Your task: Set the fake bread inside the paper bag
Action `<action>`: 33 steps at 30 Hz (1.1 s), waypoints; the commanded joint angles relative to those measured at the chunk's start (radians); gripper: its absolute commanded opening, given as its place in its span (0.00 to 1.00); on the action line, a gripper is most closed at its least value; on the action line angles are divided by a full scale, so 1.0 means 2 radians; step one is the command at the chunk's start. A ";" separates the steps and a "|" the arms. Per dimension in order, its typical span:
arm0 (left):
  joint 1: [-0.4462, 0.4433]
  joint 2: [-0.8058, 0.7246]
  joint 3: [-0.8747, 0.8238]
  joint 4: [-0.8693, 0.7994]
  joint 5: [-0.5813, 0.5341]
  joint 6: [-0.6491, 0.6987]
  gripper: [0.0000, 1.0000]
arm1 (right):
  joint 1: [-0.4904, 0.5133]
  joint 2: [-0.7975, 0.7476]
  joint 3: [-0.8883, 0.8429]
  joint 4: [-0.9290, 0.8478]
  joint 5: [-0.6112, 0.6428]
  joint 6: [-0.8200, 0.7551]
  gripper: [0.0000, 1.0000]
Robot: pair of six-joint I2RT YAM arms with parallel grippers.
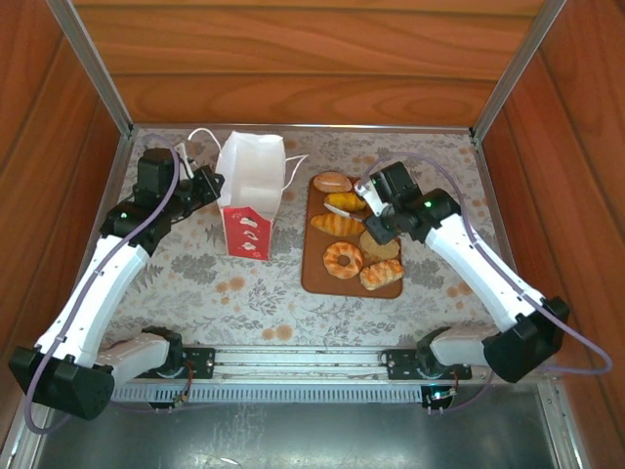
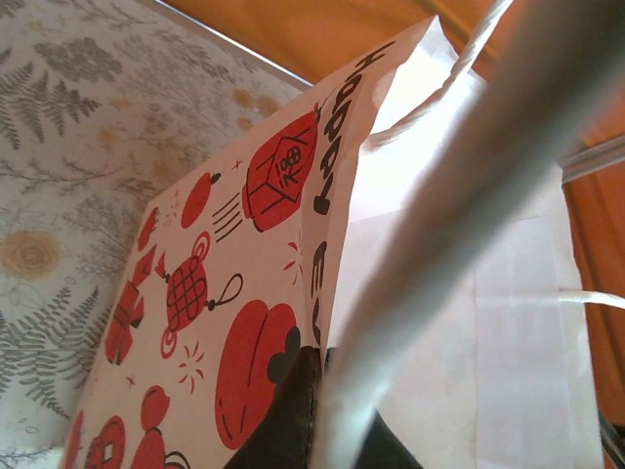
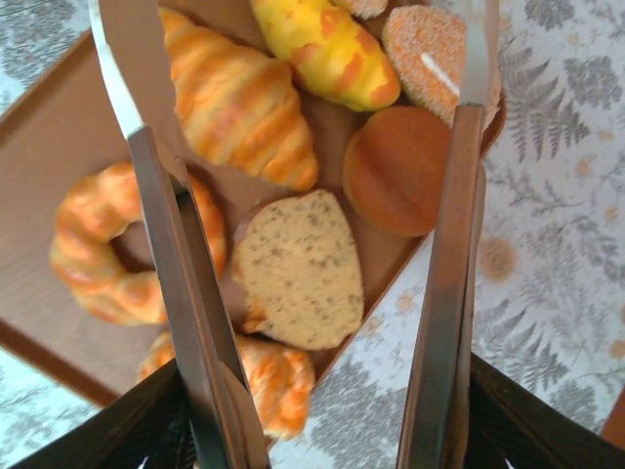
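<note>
While upright on the bench (image 1: 195,278), paper bag (image 1: 252,186) pinched by left tool (image 1: 208,186); bread (image 1: 344,227) on board (image 1: 316,278), right tool (image 3: 303,98) released.

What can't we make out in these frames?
- Paper bag interior: in the top view its walls hide whether any bread is inside.
- Tan slice: in the top view the right gripper covers part of it.
- Pale bar crossing the left wrist view: the bag's handle, too blurred to show its twist.
- Lower croissant: in the right wrist view a finger hides part of it.
</note>
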 commanded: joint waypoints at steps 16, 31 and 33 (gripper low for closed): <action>-0.011 -0.027 -0.044 0.016 -0.001 -0.017 0.00 | -0.022 0.205 0.160 0.030 0.004 -0.144 0.65; -0.011 -0.022 -0.046 0.017 -0.004 -0.020 0.00 | -0.038 0.284 0.218 0.017 0.018 -0.153 0.61; -0.011 -0.022 -0.046 0.017 -0.005 -0.020 0.00 | -0.038 0.294 0.225 0.015 0.021 -0.152 0.61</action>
